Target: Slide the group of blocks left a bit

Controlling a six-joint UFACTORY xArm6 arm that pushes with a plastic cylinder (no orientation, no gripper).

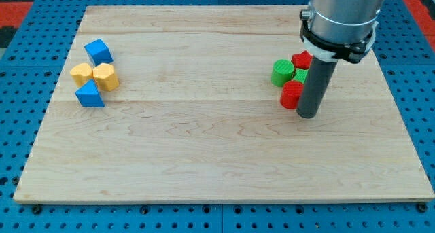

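A group of blocks sits at the view's right on the wooden board (204, 145): a green cylinder (283, 73), a red block (302, 59) behind it, a second green block (300, 75) partly hidden, and a red cylinder (292, 95) in front. My tip (308, 115) stands just right of the red cylinder, touching or nearly touching it. The rod hides the right side of the group.
A second group lies at the view's left: a blue cube (99, 51), a yellow heart-shaped block (81, 74), a yellow hexagon-like block (105, 77) and a blue triangle (90, 95). Blue pegboard surrounds the board.
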